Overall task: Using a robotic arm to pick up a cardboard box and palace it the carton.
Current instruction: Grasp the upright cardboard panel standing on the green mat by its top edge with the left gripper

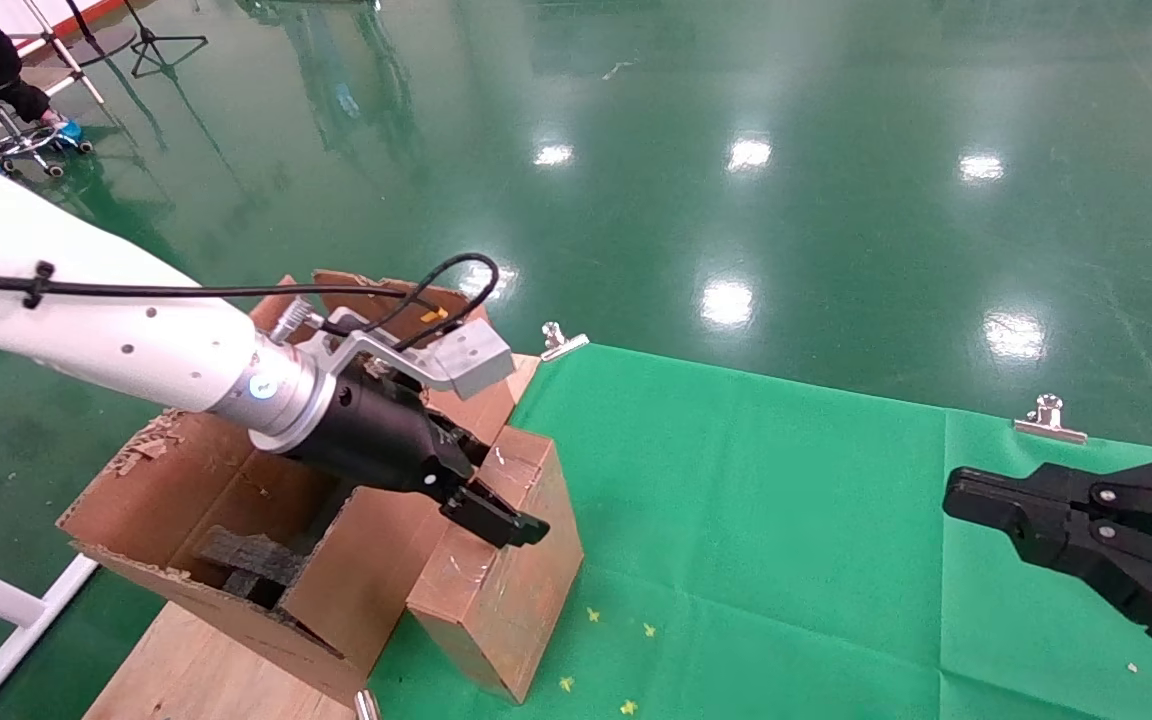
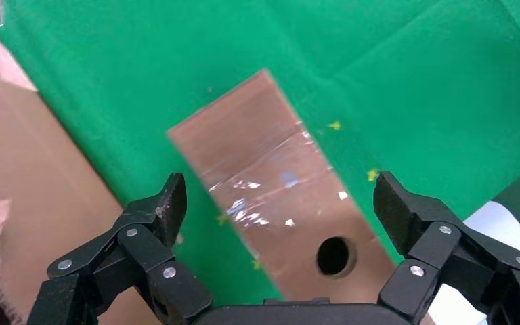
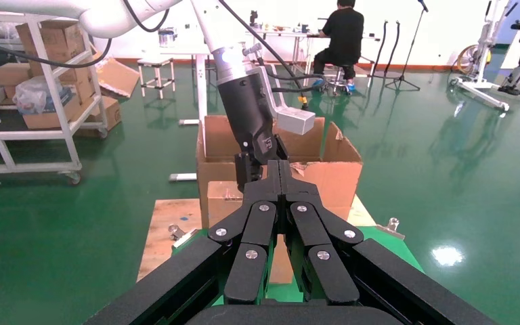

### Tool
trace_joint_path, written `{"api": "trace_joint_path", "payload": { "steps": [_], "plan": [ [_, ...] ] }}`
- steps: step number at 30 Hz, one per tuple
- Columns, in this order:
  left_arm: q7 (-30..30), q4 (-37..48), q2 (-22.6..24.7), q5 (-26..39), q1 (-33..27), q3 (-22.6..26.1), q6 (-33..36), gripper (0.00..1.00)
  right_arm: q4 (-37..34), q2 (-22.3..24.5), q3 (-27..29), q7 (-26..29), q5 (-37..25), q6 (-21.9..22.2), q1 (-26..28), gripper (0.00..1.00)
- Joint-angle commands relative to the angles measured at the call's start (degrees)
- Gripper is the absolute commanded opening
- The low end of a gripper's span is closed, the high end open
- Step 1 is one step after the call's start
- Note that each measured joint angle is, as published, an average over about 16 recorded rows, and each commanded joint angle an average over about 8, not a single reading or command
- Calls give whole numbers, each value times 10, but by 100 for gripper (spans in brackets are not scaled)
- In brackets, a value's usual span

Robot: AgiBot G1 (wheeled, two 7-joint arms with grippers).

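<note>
Beside the large tan flapped carton, the white arm's black left gripper hovers, jaws spread, over the small reddish-brown cardboard box for grasping; right gripper parked, jaws together.

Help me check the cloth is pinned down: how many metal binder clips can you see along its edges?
3 in the head view: one at the green cloth's far corner by the carton, one on the far edge toward the right gripper, one partly visible at the near edge. Others may be hidden.
</note>
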Motion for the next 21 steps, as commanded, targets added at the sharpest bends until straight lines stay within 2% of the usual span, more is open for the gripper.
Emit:
{"api": "trace_joint_path", "payload": {
  "steps": [1,3,5,11,13,21],
  "plan": [
    [5,0,2,-2,0,5,-2,100,0,0,0,0,0,0,0,51],
    [10,0,3,0,-1,9,0,99,0,0,0,0,0,0,0,76],
    [12,0,4,1,-2,12,2,79,0,0,0,0,0,0,0,99],
    [10,0,4,1,-2,11,3,5,0,0,0,0,0,0,0,100],
    [9,0,4,1,-2,10,2,0,0,0,0,0,0,0,0,100],
    [7,0,3,-2,-1,7,0,0,0,0,0,0,0,0,0,100]
  ]
}}
